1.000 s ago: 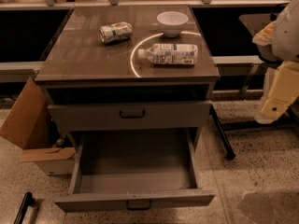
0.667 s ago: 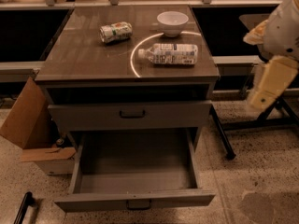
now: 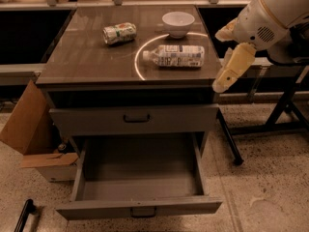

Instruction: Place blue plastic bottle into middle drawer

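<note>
The blue plastic bottle [image 3: 174,56] is clear with a white cap and a white-and-blue label. It lies on its side on the cabinet top, right of centre, cap pointing left. The middle drawer [image 3: 139,209] is pulled out at the bottom of the cabinet, and its grey tray is empty. My gripper [image 3: 218,60] hangs just off the cabinet's right edge, well above the height of the top and to the right of the bottle. It is open and holds nothing; its two cream fingers stand apart.
A crushed green-white can [image 3: 119,33] and a white bowl [image 3: 178,23] sit at the back of the cabinet top [image 3: 87,62]. A closed drawer front [image 3: 135,119] is above the open one. A cardboard box [image 3: 34,134] stands on the left and a black metal stand [image 3: 285,105] on the right.
My arm has swung in from the right edge of the view toward the cabinet's right side. The bottle, can, bowl and drawer have not moved.
</note>
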### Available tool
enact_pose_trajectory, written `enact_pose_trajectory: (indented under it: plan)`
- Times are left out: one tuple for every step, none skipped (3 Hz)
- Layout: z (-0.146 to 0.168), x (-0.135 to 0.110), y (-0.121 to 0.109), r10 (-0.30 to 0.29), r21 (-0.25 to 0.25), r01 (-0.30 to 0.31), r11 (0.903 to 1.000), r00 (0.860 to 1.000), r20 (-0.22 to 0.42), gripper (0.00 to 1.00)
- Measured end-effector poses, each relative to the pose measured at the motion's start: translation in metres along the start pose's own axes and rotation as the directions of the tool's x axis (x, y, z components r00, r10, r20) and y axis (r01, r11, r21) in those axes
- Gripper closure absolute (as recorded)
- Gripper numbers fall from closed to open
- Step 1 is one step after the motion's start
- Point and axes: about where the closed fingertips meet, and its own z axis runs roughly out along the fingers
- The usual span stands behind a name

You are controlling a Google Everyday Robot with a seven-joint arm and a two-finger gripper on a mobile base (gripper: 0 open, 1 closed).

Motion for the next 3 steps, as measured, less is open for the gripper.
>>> enact_pose_trajectory:
  plan:
    - [0.0,0.0,0.0,0.0,0.0,0.0,1.0,1.0,0.0,0.0]
    - [0.012,-0.008,-0.018,-0.012,0.023,0.011,0.9997,1.0,0.025,0.0]
    - [0.022,-0.02,-0.046,-0.033,0.064,0.029,0.9975,0.998,0.057,0.0]
